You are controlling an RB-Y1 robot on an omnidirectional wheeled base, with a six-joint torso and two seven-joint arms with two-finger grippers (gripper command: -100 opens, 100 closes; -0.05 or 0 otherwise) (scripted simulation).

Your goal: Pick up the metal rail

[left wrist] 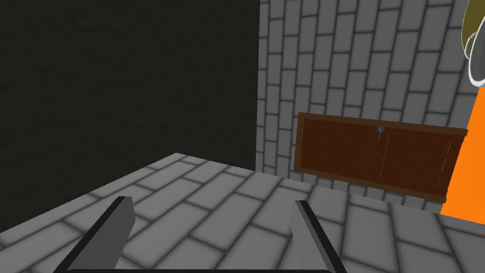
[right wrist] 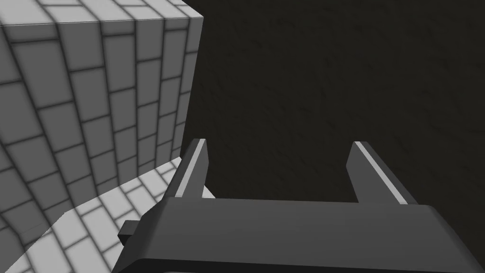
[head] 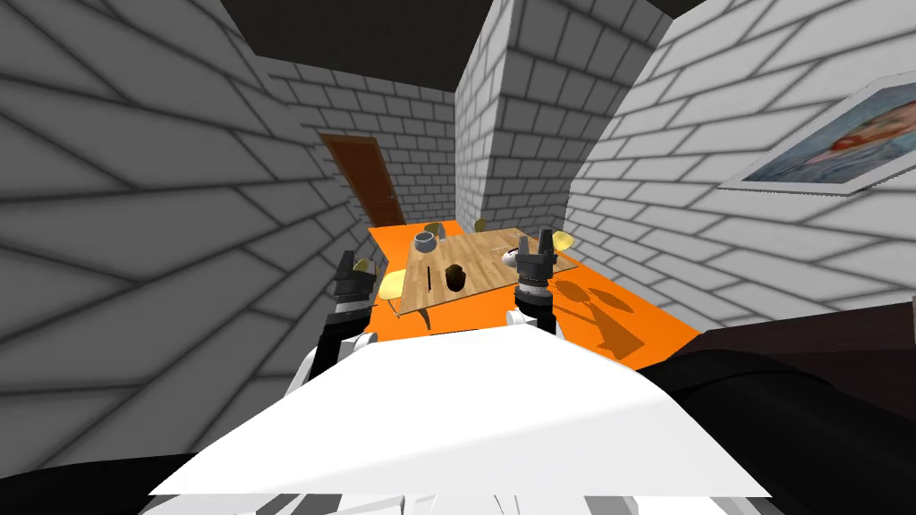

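A thin dark rail (head: 430, 278) lies on the wooden table (head: 483, 255) ahead of me, between a grey bowl (head: 424, 241) and a dark cup (head: 455, 278). My right gripper (head: 533, 241) is raised in front of the table's right side, well to the right of the rail. In the right wrist view the right gripper (right wrist: 282, 161) is open and holds nothing. My left gripper (head: 345, 266) hovers left of the table. The left wrist view shows the left gripper (left wrist: 211, 222) open and empty too, pointing toward a brick wall.
The table stands on an orange floor (head: 626, 313) with yellow chairs (head: 391, 285) around it. A small grey object (head: 510, 259) sits near the table's right edge. A brown door (head: 367, 179) is behind, also the door (left wrist: 379, 154). Brick walls close in; a dark wooden cabinet is at right.
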